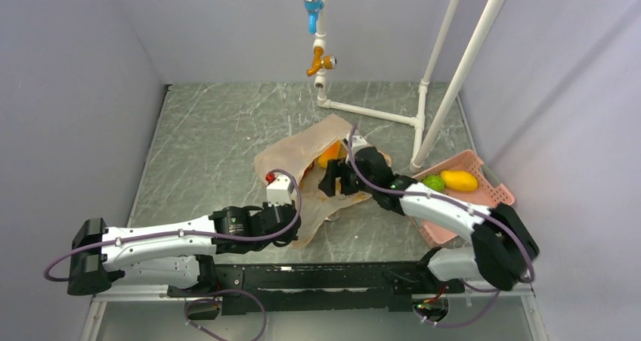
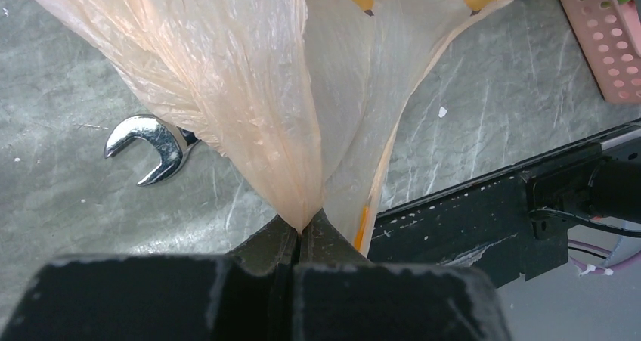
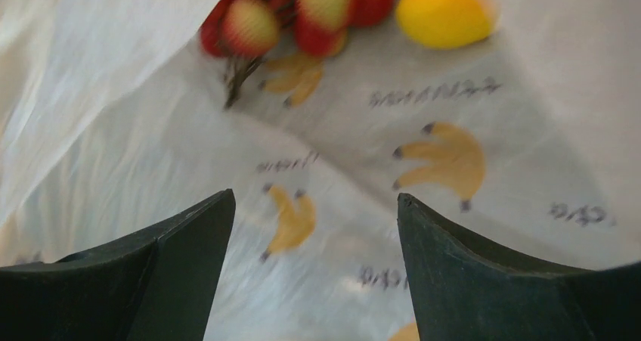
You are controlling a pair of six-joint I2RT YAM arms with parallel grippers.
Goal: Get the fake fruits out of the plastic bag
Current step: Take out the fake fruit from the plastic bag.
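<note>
Right wrist, grapes (image 3: 296, 14), orange fruit (image 3: 443, 13) in bag (image 3: 113, 129)

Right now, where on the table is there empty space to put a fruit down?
The bare table between the bag and the left wall is free, and the strip behind the bag, before the white pipes. The middle is crowded: bag, left arm, right arm. The basket fills the right.

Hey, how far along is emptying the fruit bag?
Done: a green fruit and a yellow fruit lie in the pink basket. In hand: the left gripper pinches the plastic bag, the right gripper is open inside it. Left: the red bunch and an orange fruit.
</note>
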